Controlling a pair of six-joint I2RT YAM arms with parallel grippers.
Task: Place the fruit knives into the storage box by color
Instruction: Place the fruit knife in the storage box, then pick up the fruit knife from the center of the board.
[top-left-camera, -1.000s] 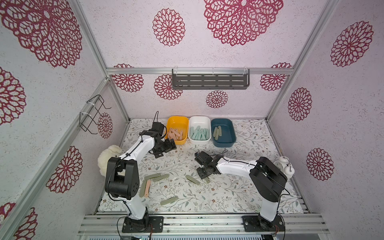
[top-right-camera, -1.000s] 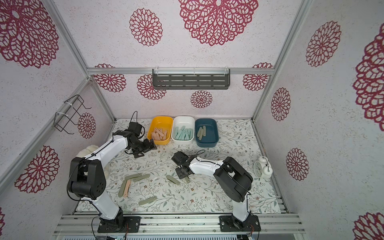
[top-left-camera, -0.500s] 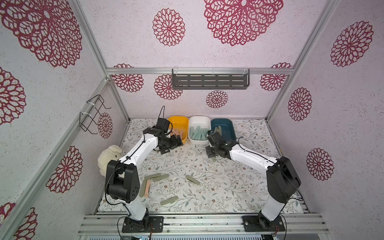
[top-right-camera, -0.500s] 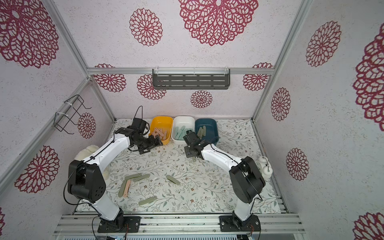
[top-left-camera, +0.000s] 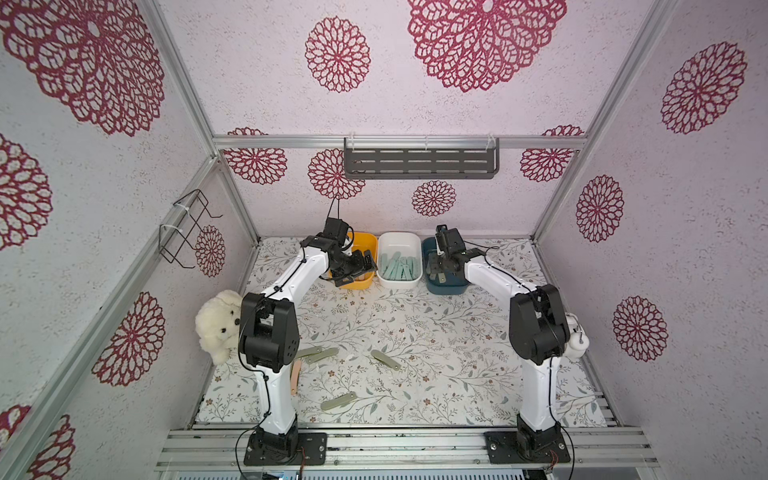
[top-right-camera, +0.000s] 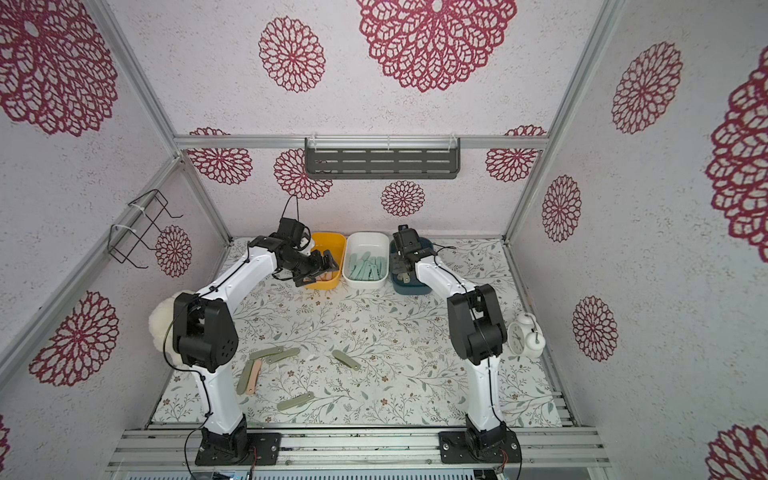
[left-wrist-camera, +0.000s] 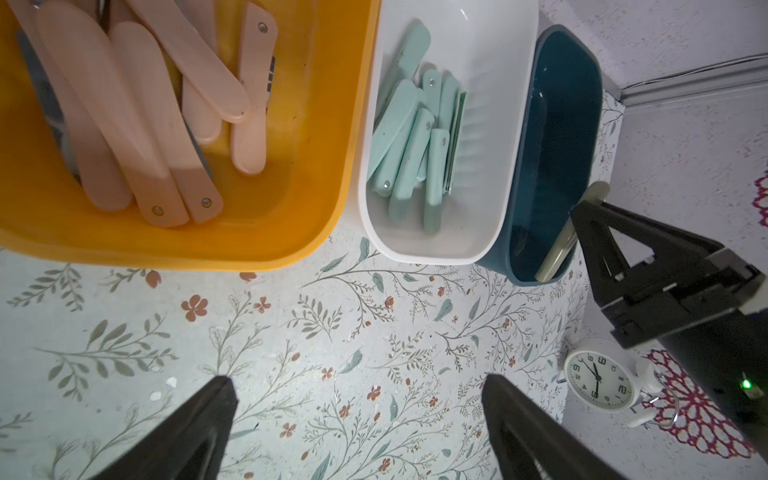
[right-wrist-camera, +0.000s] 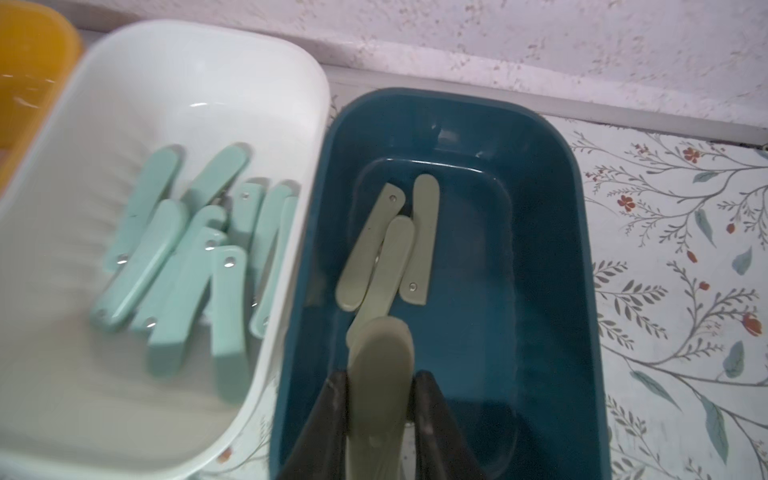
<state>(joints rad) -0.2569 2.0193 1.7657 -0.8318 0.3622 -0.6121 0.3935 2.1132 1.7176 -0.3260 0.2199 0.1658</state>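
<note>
Three bins stand at the back: yellow bin (top-left-camera: 357, 284) with peach-pink fruit knives (left-wrist-camera: 137, 108), white bin (top-left-camera: 399, 283) with mint ones (right-wrist-camera: 187, 266), dark blue bin (right-wrist-camera: 540, 249) with three olive ones (right-wrist-camera: 390, 241). My right gripper (right-wrist-camera: 380, 376) hangs over the blue bin's near end, shut on an olive knife (right-wrist-camera: 380, 357) that points down into it. My left gripper (left-wrist-camera: 359, 380) is open and holds nothing, above the table at the yellow bin's front edge. Loose olive knives (top-left-camera: 385, 360) (top-left-camera: 338, 401) (top-right-camera: 282, 355) and a pink one (top-right-camera: 253, 376) lie on the near table.
A white plush dog (top-left-camera: 218, 320) sits by the left arm's elbow. A white alarm clock (top-right-camera: 521, 338) stands at the right edge. A grey shelf (top-left-camera: 419, 162) hangs on the back wall, a wire rack (top-left-camera: 187, 228) on the left wall.
My right gripper has travelled from the table's middle back to the blue bin. My left gripper has swung right, along the yellow bin's front. The loose knives have not moved.
</note>
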